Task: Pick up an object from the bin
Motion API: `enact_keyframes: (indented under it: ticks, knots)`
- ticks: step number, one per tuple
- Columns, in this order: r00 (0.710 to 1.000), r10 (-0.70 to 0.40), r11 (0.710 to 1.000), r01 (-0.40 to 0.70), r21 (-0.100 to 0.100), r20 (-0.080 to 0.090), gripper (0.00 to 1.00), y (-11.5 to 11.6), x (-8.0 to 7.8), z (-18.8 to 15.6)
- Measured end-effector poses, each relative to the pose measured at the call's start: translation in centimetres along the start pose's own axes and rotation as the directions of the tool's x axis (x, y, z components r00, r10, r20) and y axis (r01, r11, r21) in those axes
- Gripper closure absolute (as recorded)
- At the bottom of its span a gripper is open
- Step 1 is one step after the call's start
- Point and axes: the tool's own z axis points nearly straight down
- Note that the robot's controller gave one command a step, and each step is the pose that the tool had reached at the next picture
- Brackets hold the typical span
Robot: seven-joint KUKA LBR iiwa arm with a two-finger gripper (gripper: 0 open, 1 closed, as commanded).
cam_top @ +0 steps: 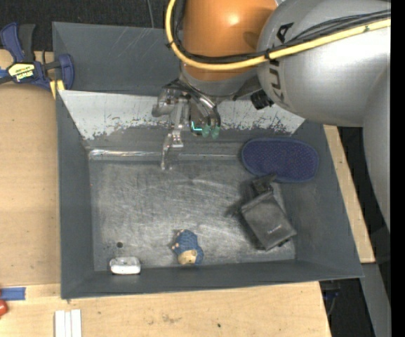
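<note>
In the grey metal bin (76, 209), nearest the left, a small white oblong piece (125, 265) lay in the front left corner, close against the front wall. Just above it and apart from it, a tiny dark speck (120, 244) sat on the bare floor (too small to tell what it was). Further right, near the middle of the front wall, lay a small blue figure with a tan round end (187, 248).

At about the same place across the bin but well apart from the figure, the end effector (181, 128) hung at the back, against the sloping rear wall, under the arm's orange cover. How far open it was could not be told, and nothing could be made out in its hold.

To its right, a dark grey squarish block (267, 220) lay tilted on the floor towards the right side. Just behind that, a flat dark blue oval pad (281, 159) rested at the foot of the rear wall; of all the things, it lay nearest the end effector.
</note>
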Motion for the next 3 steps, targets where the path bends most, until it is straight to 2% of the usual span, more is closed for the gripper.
enact_keyframes:
  ticks: [1,2,3]
  knots:
    - [0.999,-0.042,0.999,0.042,0.000,-0.004,0.00,4.0,10.3,7.6]
    - [0.984,-0.178,0.984,0.178,0.004,0.001,0.00,-6.3,12.1,13.8]
    - [0.991,0.135,0.991,-0.134,-0.013,0.015,0.00,-10.2,13.1,15.6]
